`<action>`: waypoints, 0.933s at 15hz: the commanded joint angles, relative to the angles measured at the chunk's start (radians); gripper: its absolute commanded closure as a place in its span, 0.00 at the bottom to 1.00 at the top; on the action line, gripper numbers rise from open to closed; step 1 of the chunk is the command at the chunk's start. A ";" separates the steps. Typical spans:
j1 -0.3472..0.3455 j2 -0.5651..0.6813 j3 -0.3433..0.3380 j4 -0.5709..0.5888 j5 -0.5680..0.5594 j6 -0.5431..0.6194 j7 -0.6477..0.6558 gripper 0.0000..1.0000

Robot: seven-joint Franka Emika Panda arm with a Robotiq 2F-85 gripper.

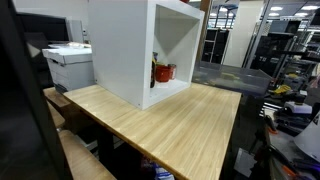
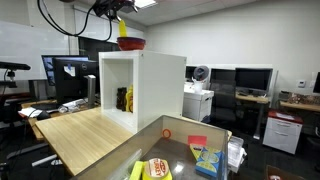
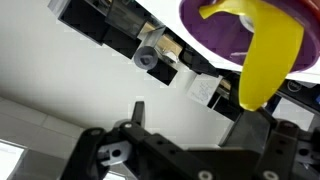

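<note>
Above cabinet point(image 2: 160, 85), gripper point(image 2: 121, 17) points sideways over bowl point(image 2: 131, 44); jaws apart.

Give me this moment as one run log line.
gripper: open, just above bowl | bowl: on top of white cube shelf | yellow banana: in bowl | held: nothing

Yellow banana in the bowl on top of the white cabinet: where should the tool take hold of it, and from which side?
Grip the banana by its raised end, which leans above the rim of the bowl, coming down from above, jaws across its narrow width. The rest lies inside the bowl, whose wall would likely block a sideways approach.
</note>
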 commanded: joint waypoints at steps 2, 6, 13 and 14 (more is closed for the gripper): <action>-0.098 0.047 0.017 0.066 0.008 -0.026 0.104 0.00; -0.183 0.099 0.013 0.121 0.004 -0.031 0.191 0.00; -0.393 0.281 0.002 0.175 -0.020 -0.041 0.361 0.00; -0.423 0.313 0.000 0.180 -0.026 -0.046 0.383 0.00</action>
